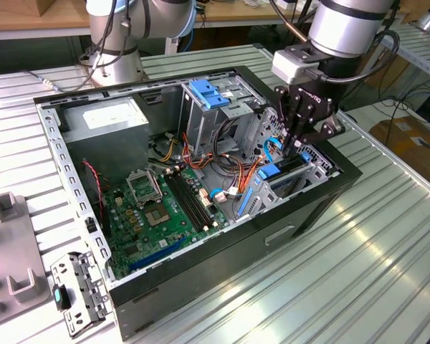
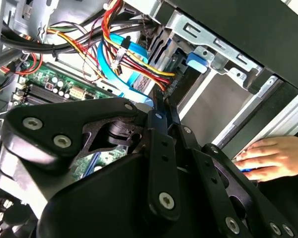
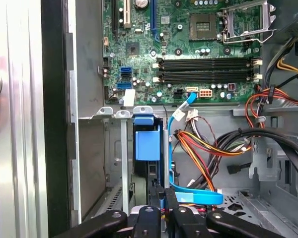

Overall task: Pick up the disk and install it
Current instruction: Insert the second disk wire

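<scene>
Exterior view: an open computer case (image 1: pixel 201 179) lies on a ribbed metal surface (image 1: pixel 358 244). The gripper (image 1: pixel 299 143) hangs over the drive bay at the case's end toward the exterior view's right, just above the disk (image 1: pixel 283 170), which stands on edge in the bay, its blue rail on top.

Second wrist view: the fingers (image 2: pixel 161 111) are drawn narrow together with something thin between them. A person's hand (image 2: pixel 270 156) rests beside the case.

First wrist view: the disk (image 3: pixel 147 141) sits slotted in the bay, beside blue and orange cables (image 3: pixel 198 153), below the green motherboard (image 3: pixel 188 49).

Ribbed metal table (image 1: pixel 387 236) carries open computer case (image 1: pixel 222 272), grey bracket (image 1: pixel 79 292).
</scene>
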